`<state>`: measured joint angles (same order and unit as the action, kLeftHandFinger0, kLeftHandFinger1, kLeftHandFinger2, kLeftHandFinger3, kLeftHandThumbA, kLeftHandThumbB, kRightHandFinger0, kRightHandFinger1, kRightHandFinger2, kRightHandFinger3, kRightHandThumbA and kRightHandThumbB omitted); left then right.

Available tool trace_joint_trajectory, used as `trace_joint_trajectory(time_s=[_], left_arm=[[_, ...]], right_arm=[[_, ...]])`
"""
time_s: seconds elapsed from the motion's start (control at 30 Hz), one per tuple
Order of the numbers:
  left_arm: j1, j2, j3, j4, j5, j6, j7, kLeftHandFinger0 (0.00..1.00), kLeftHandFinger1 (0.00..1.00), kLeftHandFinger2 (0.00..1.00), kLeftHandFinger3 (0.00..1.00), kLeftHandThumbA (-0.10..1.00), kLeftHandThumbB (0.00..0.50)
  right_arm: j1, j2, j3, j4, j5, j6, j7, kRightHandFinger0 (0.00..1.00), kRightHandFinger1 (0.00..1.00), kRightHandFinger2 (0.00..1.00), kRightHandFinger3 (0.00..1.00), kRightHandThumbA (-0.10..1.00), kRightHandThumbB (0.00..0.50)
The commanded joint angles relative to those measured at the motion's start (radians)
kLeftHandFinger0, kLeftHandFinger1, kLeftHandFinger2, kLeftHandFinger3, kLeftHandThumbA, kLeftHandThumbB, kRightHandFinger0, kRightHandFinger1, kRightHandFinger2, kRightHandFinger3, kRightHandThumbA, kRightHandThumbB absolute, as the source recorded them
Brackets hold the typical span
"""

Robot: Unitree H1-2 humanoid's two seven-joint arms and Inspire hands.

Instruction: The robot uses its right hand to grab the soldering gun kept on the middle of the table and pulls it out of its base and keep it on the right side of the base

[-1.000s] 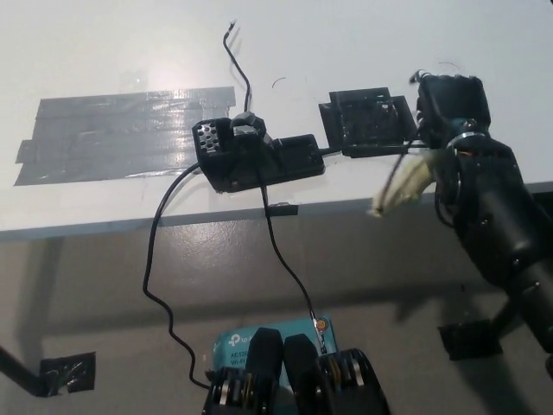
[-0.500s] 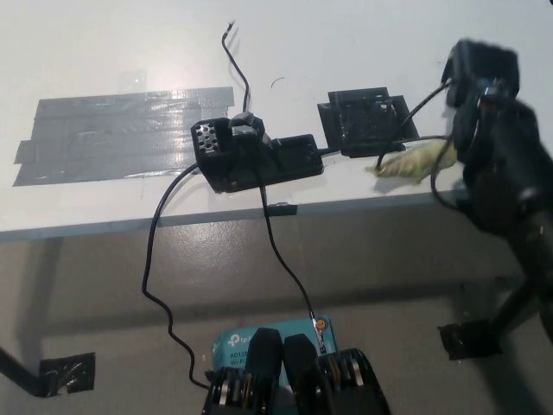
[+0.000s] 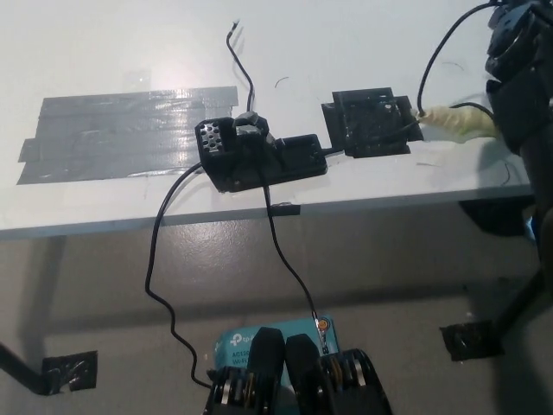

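While the soldering gun (image 3: 251,130) sits in its base (image 3: 263,160), right robot hand (image 3: 518,60) raised at table edge, grip unclear.

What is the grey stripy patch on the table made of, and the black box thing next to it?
The grey patch looks like strips of duct tape: shiny, wrinkled, with overlapping edges. The black box, the soldering base, seems to be matte hard plastic with a small perforated plate on it, perhaps metal. The table looks smooth and white.

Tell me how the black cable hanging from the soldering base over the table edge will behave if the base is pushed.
The black cable looks floppy: it droops in loose curves below the table edge. It would probably drag along with the soldering base and resist little. It seems thin and light, so it may swing, perhaps snagging on the edge.
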<state>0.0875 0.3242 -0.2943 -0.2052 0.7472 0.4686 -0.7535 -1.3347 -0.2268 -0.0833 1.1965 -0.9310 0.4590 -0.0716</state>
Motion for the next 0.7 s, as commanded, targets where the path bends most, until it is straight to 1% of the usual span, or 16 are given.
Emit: trace_joint_trajectory(time_s=[0.0, 0.03, 0.07, 0.1, 0.13, 0.17, 0.23, 0.27, 0.3, 0.33, 0.37, 0.4, 0.43, 0.47, 0.53, 0.67], left_arm=[[-0.021, -0.063, -0.023, -0.063, -0.003, 0.001, -0.079, 1.0, 1.0, 1.0, 1.0, 0.61, 0.1], [-0.018, -0.069, -0.011, -0.067, 0.003, 0.001, -0.088, 1.0, 1.0, 1.0, 1.0, 0.59, 0.101], [-0.015, -0.073, -0.006, -0.071, 0.019, 0.001, -0.095, 1.0, 1.0, 1.0, 1.0, 0.58, 0.104], [-0.022, -0.078, -0.007, -0.07, 0.025, 0.001, -0.101, 1.0, 1.0, 1.0, 1.0, 0.58, 0.104], [-0.021, -0.08, -0.004, -0.068, 0.023, 0.001, -0.096, 0.98, 1.0, 1.0, 1.0, 0.56, 0.104], [-0.025, -0.08, -0.003, -0.067, 0.024, 0.001, -0.094, 0.97, 1.0, 1.0, 1.0, 0.56, 0.1], [-0.025, -0.078, 0.001, -0.068, 0.016, 0.001, -0.09, 0.95, 1.0, 1.0, 1.0, 0.54, 0.092], [-0.024, -0.079, 0.002, -0.067, 0.016, 0.001, -0.09, 0.96, 1.0, 1.0, 1.0, 0.53, 0.093], [-0.022, -0.085, 0.008, -0.069, 0.03, 0.001, -0.102, 0.97, 1.0, 1.0, 1.0, 0.51, 0.08], [-0.023, -0.084, 0.008, -0.068, 0.03, 0.001, -0.103, 0.98, 1.0, 1.0, 1.0, 0.5, 0.073], [-0.022, -0.084, 0.011, -0.071, 0.036, 0.001, -0.108, 0.95, 0.98, 1.0, 1.0, 0.48, 0.068], [-0.022, -0.084, 0.014, -0.075, 0.045, 0.001, -0.114, 0.93, 0.97, 1.0, 1.0, 0.48, 0.063], [-0.022, -0.083, 0.011, -0.078, 0.047, 0.001, -0.113, 0.91, 0.95, 1.0, 1.0, 0.46, 0.056], [-0.024, -0.077, 0.012, -0.077, 0.039, 0.001, -0.109, 0.9, 0.94, 1.0, 1.0, 0.44, 0.05], [-0.026, -0.073, 0.018, -0.073, 0.033, 0.001, -0.106, 0.9, 0.93, 1.0, 1.0, 0.43, 0.043], [-0.027, -0.07, 0.021, -0.072, 0.019, 0.001, -0.105, 0.88, 0.93, 1.0, 1.0, 0.4, 0.026]], right_arm=[[-0.066, 0.019, -0.022, -0.012, 0.044, 0.011, -0.02, 0.0, 0.0, 0.24, 0.79, -0.1, 0.007], [-0.051, 0.024, -0.005, -0.026, 0.045, 0.011, 0.032, 0.02, 0.06, 0.33, 0.97, -0.1, 0.031], [0.002, 0.039, 0.036, -0.09, 0.067, 0.011, 0.093, 0.15, 0.17, 0.38, 0.91, -0.1, 0.092], [0.01, 0.034, 0.04, -0.105, 0.069, 0.011, 0.104, 0.16, 0.18, 0.37, 0.87, -0.1, 0.115], [0.051, 0.038, 0.057, -0.169, 0.102, 0.011, 0.145, 0.1, 0.11, 0.23, 0.63, -0.1, 0.108], [0.084, 0.048, 0.045, -0.23, 0.142, 0.011, 0.185, 0.05, 0.02, 0.15, 0.54, -0.1, 0.123], [0.106, 0.04, 0.105, -0.258, 0.171, 0.004, 0.274, 0.0, 0.0, 0.11, 0.62, -0.1, 0.085], [0.117, 0.03, 0.145, -0.264, 0.181, -0.007, 0.368, 0.0, 0.01, 0.16, 0.76, -0.04, 0.057], [0.112, 0.022, 0.174, -0.229, 0.199, 0.001, 0.502, 0.39, 0.52, 0.65, 1.0, 0.15, 0.082], [0.105, 0.013, 0.197, -0.206, 0.202, -0.016, 0.567, 0.76, 0.97, 1.0, 1.0, 0.23, 0.113], [0.092, 0.006, 0.233, -0.179, 0.187, -0.037, 0.623, 1.0, 1.0, 1.0, 1.0, 0.31, 0.197], [0.074, -0.003, 0.281, -0.14, 0.161, -0.067, 0.694, 1.0, 1.0, 1.0, 1.0, 0.35, 0.225], [0.073, -0.009, 0.299, -0.14, 0.154, -0.057, 0.729, 1.0, 1.0, 1.0, 1.0, 0.35, 0.318], [0.056, -0.006, 0.295, -0.113, 0.169, -0.036, 0.767, 1.0, 1.0, 1.0, 1.0, 0.35, 0.457], [0.054, -0.013, 0.347, -0.121, 0.139, -0.083, 0.791, 1.0, 1.0, 1.0, 1.0, 0.4, 0.499], [0.075, -0.06, 0.44, -0.179, 0.094, -0.13, 0.821, 1.0, 1.0, 1.0, 1.0, 0.41, 0.5]])
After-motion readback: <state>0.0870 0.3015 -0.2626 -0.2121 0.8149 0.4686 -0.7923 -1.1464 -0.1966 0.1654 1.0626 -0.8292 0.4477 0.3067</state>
